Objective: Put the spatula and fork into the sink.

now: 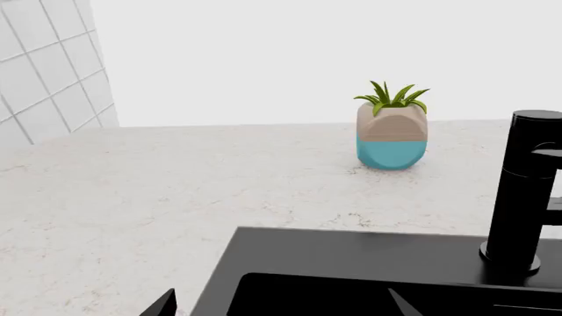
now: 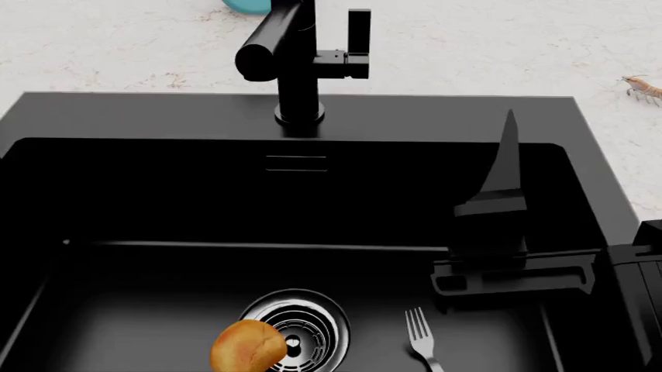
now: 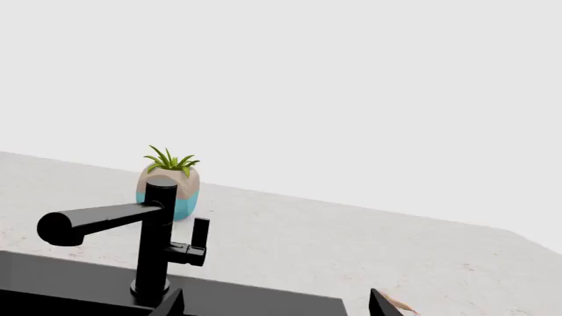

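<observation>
The fork (image 2: 422,342) lies on the floor of the black sink (image 2: 155,116), right of the chrome drain (image 2: 300,332), tines pointing to the back wall. The spatula is out of view. My right gripper (image 3: 276,305) is open with nothing between its tips. One of its fingers (image 2: 506,167) stands over the sink's right side, above and behind the fork. My left gripper (image 1: 281,305) is open and empty too, facing the sink's rim (image 1: 351,247) at a back corner. It does not show in the head view.
A black faucet (image 2: 294,46) rises from the back rim. A round orange-brown bun-like thing (image 2: 248,346) sits by the drain. A potted plant (image 1: 393,135) stands on the speckled counter (image 1: 131,197) behind the sink, and a small shrimp (image 2: 641,87) lies at the right.
</observation>
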Robot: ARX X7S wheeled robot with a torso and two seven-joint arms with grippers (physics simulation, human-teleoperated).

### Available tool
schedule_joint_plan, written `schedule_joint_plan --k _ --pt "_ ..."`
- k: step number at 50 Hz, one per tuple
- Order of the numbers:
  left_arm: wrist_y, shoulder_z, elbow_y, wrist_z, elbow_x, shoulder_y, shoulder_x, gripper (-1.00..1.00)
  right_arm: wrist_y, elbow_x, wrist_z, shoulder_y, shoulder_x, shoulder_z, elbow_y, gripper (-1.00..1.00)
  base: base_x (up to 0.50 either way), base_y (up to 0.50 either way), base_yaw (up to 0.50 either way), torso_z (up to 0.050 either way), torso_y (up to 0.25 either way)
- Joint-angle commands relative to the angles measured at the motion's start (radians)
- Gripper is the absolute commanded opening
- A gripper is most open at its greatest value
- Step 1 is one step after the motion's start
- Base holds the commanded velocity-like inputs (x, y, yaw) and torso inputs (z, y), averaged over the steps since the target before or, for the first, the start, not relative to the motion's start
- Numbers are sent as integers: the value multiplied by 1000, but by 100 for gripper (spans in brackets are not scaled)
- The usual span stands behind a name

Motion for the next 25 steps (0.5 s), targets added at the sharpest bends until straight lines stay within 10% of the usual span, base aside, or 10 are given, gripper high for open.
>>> schedule_joint_plan --k 1,25 --pt "-133 -88 147 -22 -73 -9 40 100 -88 -87 -38 -110 21 39 -25 100 0 0 0 0 0" --pt "-165 -379 421 -625 -937 211 -23 100 -324 -228 -87 -343 124 50 -44 100 0 0 0 0 0"
